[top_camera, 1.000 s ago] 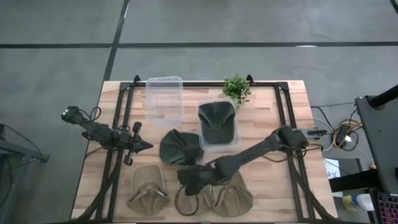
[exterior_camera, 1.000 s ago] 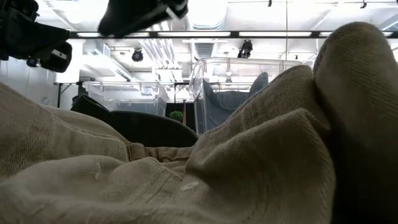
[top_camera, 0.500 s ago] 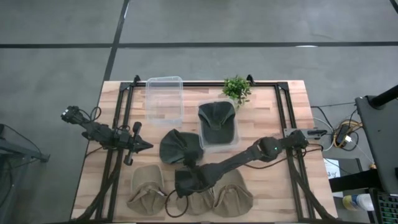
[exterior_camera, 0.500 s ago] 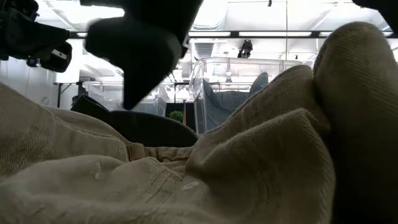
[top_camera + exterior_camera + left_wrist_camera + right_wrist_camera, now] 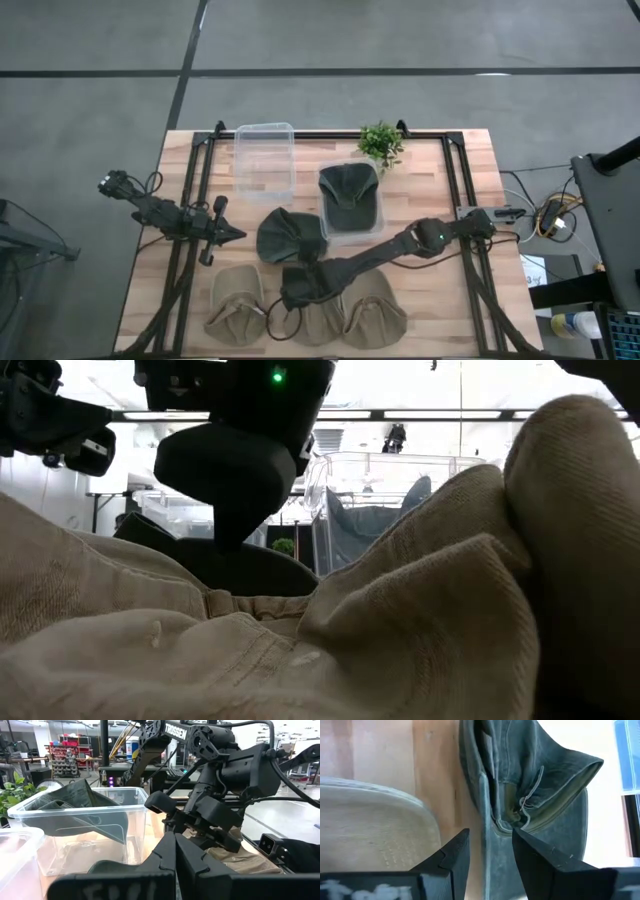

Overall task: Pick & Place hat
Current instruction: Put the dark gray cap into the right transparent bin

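Bins: one point(image 5: 265, 158) seemingly empty, other point(image 5: 350, 225) holds green hat point(image 5: 349, 195); right fingers point(image 5: 532, 857) spread.

Setting: robotics lab or workshop. Evidence: grey concrete floor point(image 5: 90, 60); wooden table point(image 5: 470, 160) on a metal frame; far shelves point(image 5: 75, 757) of stored gear; ceiling strip lights point(image 5: 450, 414).

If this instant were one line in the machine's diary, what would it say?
right gripper: open, above edge of dark green fabric hat on wooden table | left gripper: shut, waiting at table's left | another green hat in clear plastic bin
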{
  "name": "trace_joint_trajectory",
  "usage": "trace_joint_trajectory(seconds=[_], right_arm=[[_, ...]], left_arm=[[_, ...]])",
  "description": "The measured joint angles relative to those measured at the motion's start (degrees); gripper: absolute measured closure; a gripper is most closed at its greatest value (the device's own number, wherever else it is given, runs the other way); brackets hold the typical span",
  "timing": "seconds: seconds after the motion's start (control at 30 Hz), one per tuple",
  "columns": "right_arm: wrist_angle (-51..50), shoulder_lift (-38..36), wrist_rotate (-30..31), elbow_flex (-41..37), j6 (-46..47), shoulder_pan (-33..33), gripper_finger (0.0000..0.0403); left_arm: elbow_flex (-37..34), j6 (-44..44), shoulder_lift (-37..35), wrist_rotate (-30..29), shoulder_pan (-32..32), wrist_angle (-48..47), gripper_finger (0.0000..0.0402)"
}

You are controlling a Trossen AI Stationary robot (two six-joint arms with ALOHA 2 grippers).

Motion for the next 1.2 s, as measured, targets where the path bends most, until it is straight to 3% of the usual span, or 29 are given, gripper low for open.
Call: trace_joint_trajectory(seconds=[0.2,0.43,0.6,0.67,1.2], right_arm=[[0.0,0.3,-4.0,0.0,0.4,-0.6,0.028],[-0.4,0.9,-4.0,-0.4,0.5,-1.0,0.0312],[-0.4,0.9,-4.0,-0.4,2.0,-0.9,0.037],[-0.3,0.9,-2.7,-0.4,2.2,-1.0,0.0385],[-1.8,-1.1,8.5,4.3,2.0,-0.5,0.039]], left_arm=[[0.0,0.0,0.0,0.0,0.0,0.0,0.0402],[0.0,0.0,0.0,0.0,0.0,0.0,0.0402],[0.0,0.0,0.0,0.0,0.0,0.0,0.0402],[0.0,0.0,0.0,0.0,0.0,0.0,0.0402],[0.0,0.0,0.0,0.0,0.0,0.0,0.0402]])
